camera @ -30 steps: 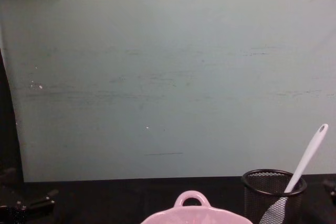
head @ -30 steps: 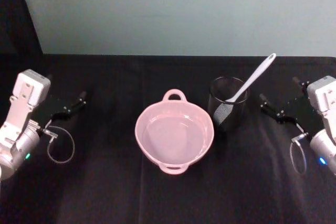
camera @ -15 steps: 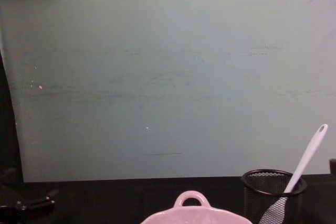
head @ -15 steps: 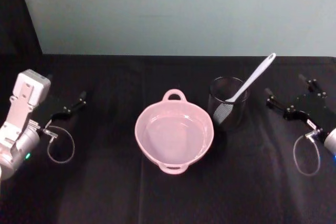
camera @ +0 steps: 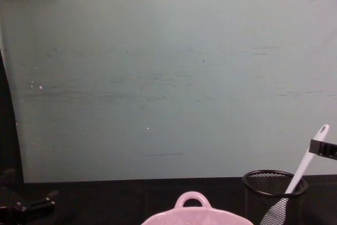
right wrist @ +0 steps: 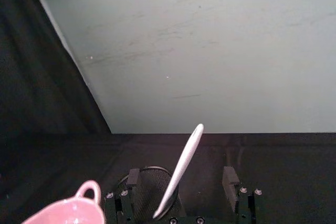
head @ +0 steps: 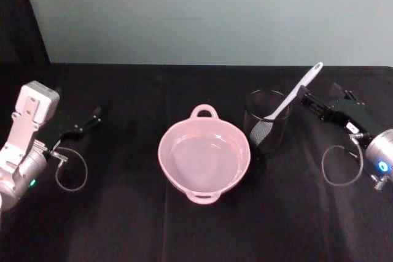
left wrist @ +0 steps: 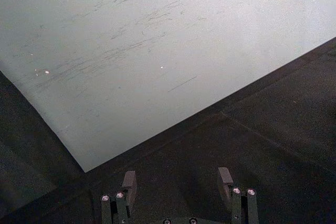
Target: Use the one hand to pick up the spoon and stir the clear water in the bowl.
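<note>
1. Spoon: a long slim white plastic utensil with a flat paddle blade. It stands tilted in a black wire-mesh cup, blade down inside, handle leaning up to the right past the rim.
2. That cup stands just right of a pale pink glossy ceramic bowl in the middle of the black cloth-covered table. The bowl has a small loop handle on its far rim, and clear water lies in it.
3. Right gripper, black with narrow fingers on a silver arm, hangs just right of the cup, level with the spoon's upper handle. Its fingers are spread wide. From its wrist camera the handle rises between them, touching neither.
4. From the chest view, one black finger crosses right beside the handle's top. Whether it touches, I cannot tell.
5. Left gripper sits at the table's left side, fingers spread apart and holding nothing, well apart from the bowl.
</note>
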Controlling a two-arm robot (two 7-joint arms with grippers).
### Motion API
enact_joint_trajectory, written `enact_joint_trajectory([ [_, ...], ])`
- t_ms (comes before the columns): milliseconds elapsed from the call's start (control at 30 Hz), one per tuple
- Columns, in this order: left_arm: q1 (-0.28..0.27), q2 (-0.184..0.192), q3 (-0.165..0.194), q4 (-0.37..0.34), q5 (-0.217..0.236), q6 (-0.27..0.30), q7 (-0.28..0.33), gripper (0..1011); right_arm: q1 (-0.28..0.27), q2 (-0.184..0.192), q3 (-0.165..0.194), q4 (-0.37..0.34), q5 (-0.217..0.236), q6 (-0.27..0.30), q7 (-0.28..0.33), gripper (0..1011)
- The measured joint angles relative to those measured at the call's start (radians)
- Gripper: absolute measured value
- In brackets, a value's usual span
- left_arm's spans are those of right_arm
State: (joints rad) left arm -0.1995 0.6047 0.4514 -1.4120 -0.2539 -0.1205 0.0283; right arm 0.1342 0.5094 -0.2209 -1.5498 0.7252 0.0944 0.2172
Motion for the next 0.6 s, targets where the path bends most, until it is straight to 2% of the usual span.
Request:
enact_joint_trajectory([
  [267,0.0,0.0,0.0,0.0,0.0,0.0,0.0,1011,0.03,-0.065,0.022,0.034,0.061,0.063,-0.013,1003],
  [600,0.0,0.0,0.0,0.0,0.0,0.0,0.0,1011,0.058,-0.105,0.027,0.055,0.111,0.093,-0.042,1003],
])
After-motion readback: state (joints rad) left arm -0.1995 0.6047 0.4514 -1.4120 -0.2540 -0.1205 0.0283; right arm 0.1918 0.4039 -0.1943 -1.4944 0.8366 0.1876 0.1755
